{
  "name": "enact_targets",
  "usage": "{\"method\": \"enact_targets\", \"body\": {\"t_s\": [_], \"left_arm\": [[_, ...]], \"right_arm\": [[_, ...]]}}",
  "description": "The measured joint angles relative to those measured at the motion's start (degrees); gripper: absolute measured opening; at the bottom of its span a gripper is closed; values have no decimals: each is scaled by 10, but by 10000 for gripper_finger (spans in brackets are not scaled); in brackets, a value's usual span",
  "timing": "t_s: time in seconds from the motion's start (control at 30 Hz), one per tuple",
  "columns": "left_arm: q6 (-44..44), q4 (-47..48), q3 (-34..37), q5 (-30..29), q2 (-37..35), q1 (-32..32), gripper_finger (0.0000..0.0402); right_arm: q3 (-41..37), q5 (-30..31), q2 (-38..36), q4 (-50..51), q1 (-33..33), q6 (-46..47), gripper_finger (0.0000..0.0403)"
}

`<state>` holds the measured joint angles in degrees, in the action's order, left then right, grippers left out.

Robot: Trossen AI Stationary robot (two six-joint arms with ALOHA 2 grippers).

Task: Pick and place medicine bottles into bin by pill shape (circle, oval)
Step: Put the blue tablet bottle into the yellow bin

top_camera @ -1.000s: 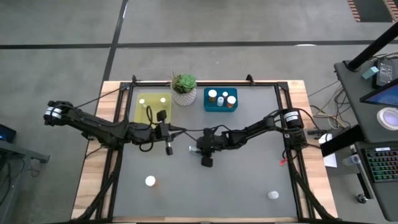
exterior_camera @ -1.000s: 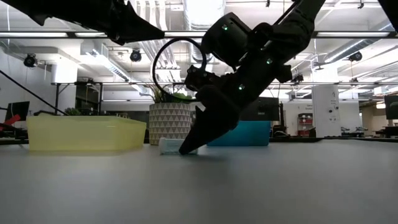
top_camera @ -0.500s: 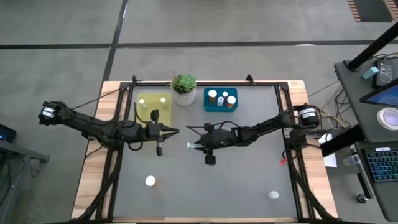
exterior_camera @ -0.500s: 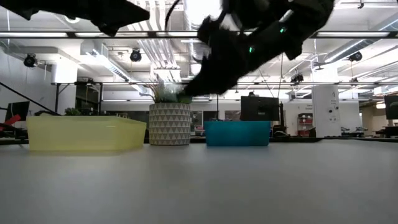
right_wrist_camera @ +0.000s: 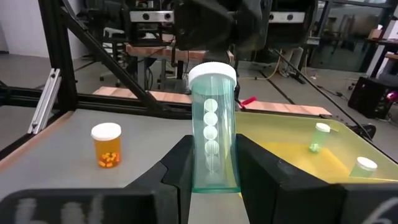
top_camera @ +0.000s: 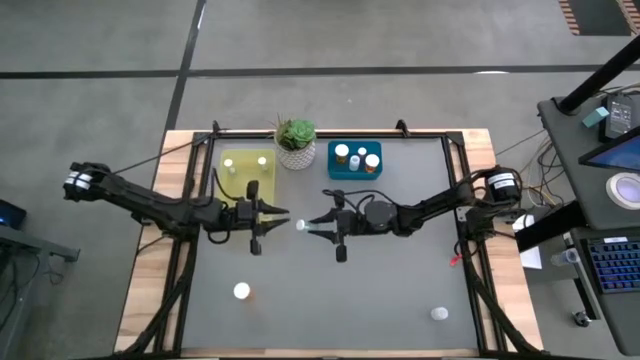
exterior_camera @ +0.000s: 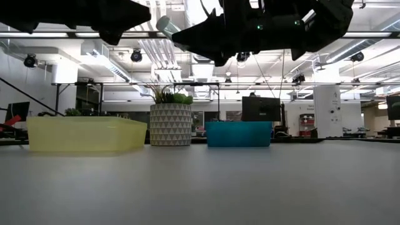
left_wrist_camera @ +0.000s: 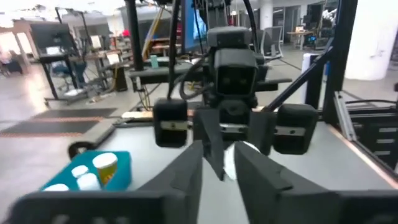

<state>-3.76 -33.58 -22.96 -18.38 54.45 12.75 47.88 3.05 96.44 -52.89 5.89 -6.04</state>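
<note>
I see the clear bottle (right_wrist_camera: 212, 127) of round white pills clamped between my right gripper (top_camera: 312, 225) fingers, lifted above the table, just to the front right of the yellow bin (top_camera: 248, 172). My left gripper (top_camera: 280, 211) faces it just beside, fingers apart. An amber bottle (top_camera: 241, 292) stands well nearer than the bin.

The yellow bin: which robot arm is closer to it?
Left. The left gripper hangs just in front of the yellow bin. The right gripper, its fingers shut on the clear bottle, is over mid-table, farther off.
</note>
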Motion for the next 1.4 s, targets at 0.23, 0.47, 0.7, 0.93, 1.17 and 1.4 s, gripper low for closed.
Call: {"method": "enact_targets", "body": {"t_s": [0.23,0.47,0.7,0.93,1.17,1.4], "left_arm": [[20,-53,0,47,64,0,178],[17,-150,0,47,146,0,221],[14,-227,0,30,195,0,221],[14,-232,0,29,202,-1,184],[14,-229,0,27,201,-3,116],[14,-229,0,26,201,-3,94]], "right_arm": [[1,1,0,-1,0,-1,95],[2,1,0,0,0,-1,95],[2,1,0,1,0,-2,95],[2,1,0,2,0,-2,96],[2,1,0,2,0,-1,96],[2,1,0,3,0,0,101]]}}
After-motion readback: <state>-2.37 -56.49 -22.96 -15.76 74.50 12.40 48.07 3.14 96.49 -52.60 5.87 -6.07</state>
